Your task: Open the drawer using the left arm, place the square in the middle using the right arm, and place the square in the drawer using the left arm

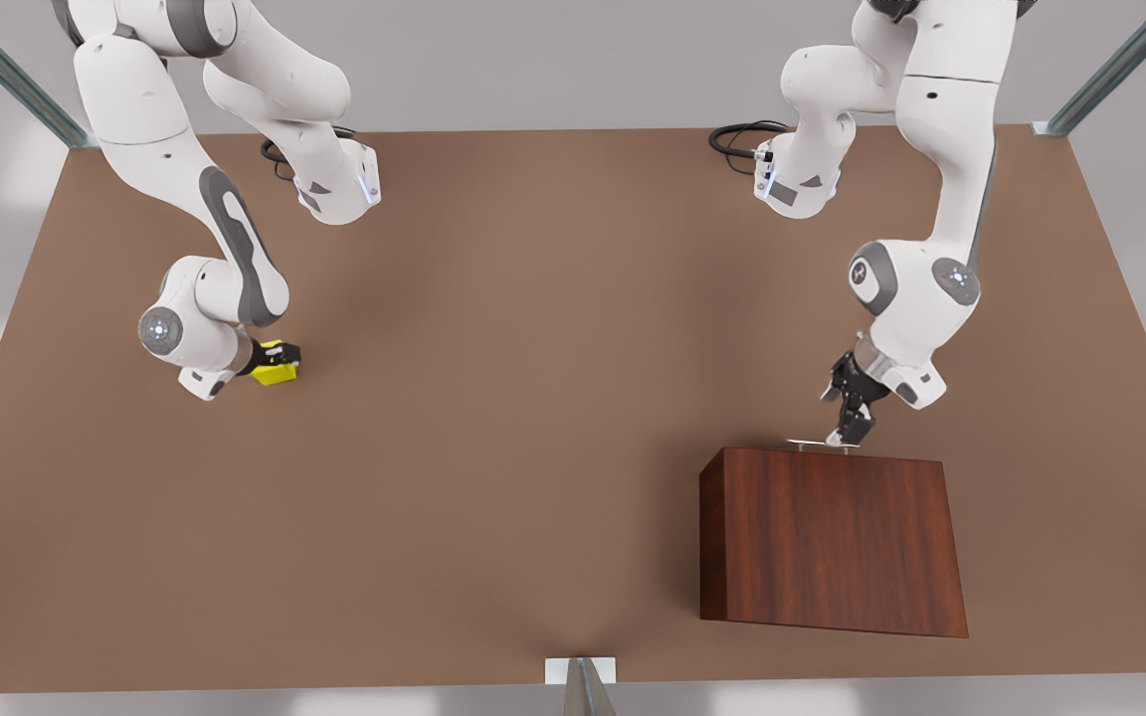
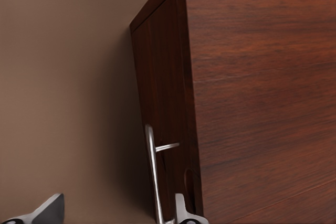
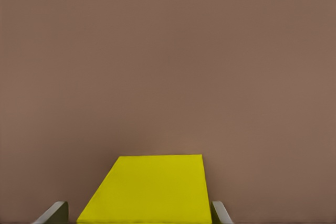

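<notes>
Close beneath my left wrist, my left gripper (image 1: 850,426) sits at the thin silver bar handle (image 2: 153,174) of the dark reddish-brown wood-grain drawer (image 2: 157,103). Its fingers are spread, one on each side of the bar, not yet closed on it. The drawer looks flush with its boxy wooden cabinet (image 1: 832,542), so I judge it still shut. The bar is stiff, smooth metal; I would clamp it mid-length and pull straight out to avoid slipping off.

Farther across the plain brown worktop (image 1: 533,398), towards the front view's left, my right gripper (image 1: 275,363) straddles the small bright yellow cube (image 1: 278,372), a finger at each side face. Whether the fingers already press on it I cannot tell. The cube looks rigid and light, with flat parallel faces that should hold well if squeezed squarely.
</notes>
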{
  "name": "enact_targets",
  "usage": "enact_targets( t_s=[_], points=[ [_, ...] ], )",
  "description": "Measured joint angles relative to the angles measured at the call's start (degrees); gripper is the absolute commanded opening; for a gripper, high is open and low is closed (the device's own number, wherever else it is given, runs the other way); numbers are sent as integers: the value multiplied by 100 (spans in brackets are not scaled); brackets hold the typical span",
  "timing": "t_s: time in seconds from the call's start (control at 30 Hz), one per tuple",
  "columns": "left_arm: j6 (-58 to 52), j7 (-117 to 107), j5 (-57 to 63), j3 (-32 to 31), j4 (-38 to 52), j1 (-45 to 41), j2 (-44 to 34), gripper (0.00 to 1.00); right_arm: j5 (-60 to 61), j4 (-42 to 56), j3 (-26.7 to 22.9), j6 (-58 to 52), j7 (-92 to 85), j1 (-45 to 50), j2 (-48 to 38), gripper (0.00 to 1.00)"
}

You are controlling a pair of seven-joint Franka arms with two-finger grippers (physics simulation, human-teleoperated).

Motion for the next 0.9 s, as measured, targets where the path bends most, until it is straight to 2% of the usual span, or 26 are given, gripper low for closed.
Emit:
enact_targets(
  t_s=[0.03, 0.07, 0.33, 0.5, 0.6, 0.7, 0.83, 0.9],
  points=[
    [42, 0, -27, 0, 0, 1, 38, 100, 1, -3, 0, -6, 0, 0, 7, 64],
    [44, 0, -48, 0, 0, 0, 66, 100, 8, -1, 0, -8, 0, -6, 24, 63],
    [79, 0, -110, 0, -8, 8, 292, 100, 6, 43, 0, -74, -5, 0, -43, 70],
    [62, 0, -148, 0, -9, 10, 302, 100, 16, 235, 22, -308, 238, 40, -176, 70],
    [36, -22, -165, -1, -195, 8, 190, 100, 44, 964, 416, -1104, 1238, 214, -243, 70],
    [30, -87, -171, 5, -359, 3, 74, 100, 114, 1441, 439, -1125, 2855, 1095, -146, 70],
    [18, -102, -197, 9, -510, 8, -68, 100, 132, 3001, 622, -1129, 4764, 1991, 961, 70],
    [32, -106, -204, 9, -637, 9, -158, 100, 656, 3795, 616, -1174, 5312, 2530, 1408, 71]
  ],
)
